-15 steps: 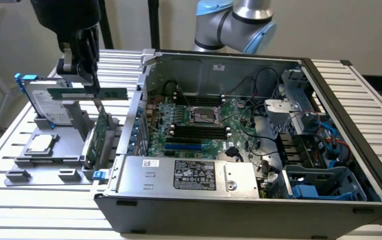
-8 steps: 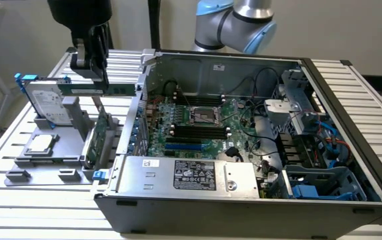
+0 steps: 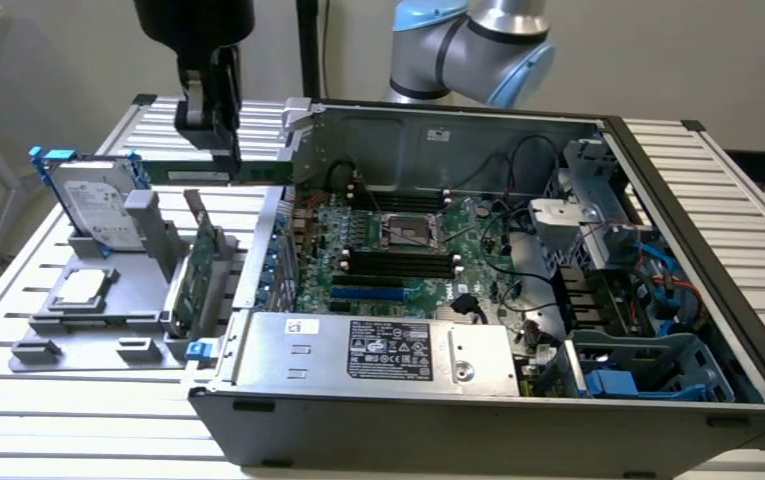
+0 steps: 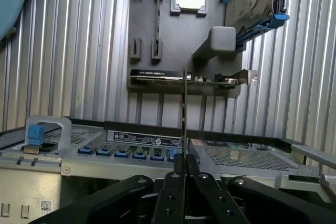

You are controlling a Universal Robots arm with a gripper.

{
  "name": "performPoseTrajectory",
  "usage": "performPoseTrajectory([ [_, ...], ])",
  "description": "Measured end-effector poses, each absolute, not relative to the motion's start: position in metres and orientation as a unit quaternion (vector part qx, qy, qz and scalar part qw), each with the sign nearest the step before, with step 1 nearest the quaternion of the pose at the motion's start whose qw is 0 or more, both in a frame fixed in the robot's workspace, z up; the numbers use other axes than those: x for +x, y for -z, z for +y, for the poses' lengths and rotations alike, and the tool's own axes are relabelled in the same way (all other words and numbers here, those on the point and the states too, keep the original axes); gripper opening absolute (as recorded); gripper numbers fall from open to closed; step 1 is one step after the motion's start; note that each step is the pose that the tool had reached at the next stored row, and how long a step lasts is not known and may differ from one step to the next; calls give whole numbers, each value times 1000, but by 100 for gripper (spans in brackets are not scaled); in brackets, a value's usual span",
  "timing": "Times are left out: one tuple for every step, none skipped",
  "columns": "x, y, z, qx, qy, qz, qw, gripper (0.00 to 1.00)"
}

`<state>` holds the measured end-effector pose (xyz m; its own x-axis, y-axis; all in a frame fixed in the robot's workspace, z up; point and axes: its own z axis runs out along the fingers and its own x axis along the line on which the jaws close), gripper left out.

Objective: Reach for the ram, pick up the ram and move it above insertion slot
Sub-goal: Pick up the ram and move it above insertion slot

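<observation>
The ram (image 3: 179,171) is a thin green stick held level in the air, above the grey holder (image 3: 89,325) and just outside the open computer case (image 3: 489,410) on the exterior view's left. My black gripper (image 3: 222,152) comes down from above and is shut on it. In the wrist view the ram (image 4: 185,108) appears edge-on as a thin line running away from my gripper (image 4: 181,167), whose fingers (image 4: 169,192) press on both of its faces. The black memory slots (image 3: 396,262) lie on the motherboard inside the case, off towards the exterior view's right of the ram.
On the grey holder stand a silver hard drive with blue rails (image 3: 89,200), a wider green expansion card (image 3: 193,275) and a processor chip (image 3: 82,288). The case's upright side wall (image 3: 305,130) stands close beside the ram. The power supply (image 3: 382,350) fills the case's near edge.
</observation>
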<state>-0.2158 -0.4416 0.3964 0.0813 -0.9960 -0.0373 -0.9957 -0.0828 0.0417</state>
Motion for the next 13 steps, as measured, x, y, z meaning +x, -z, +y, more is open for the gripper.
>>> performPoseTrajectory([
  [-213, -396, -441, 735, 28, -677, 3, 12],
  [-210, -396, -440, 735, 28, -677, 3, 12],
  [-207, -396, -439, 735, 28, -677, 3, 12],
  [-205, -396, -438, 735, 28, -677, 3, 12],
  [-202, -396, -437, 735, 28, -677, 3, 12],
  [-200, -396, -436, 735, 28, -677, 3, 12],
  [-197, -396, -435, 735, 28, -677, 3, 12],
  [-194, -396, -434, 735, 28, -677, 3, 12],
  [-191, -396, -433, 735, 28, -677, 3, 12],
  [-189, -396, -431, 735, 28, -677, 3, 12],
  [-186, -396, -430, 735, 29, -677, 3, 12],
  [-184, -396, -430, 735, 29, -677, 3, 12],
  [-181, -396, -428, 735, 29, -677, 3, 12],
])
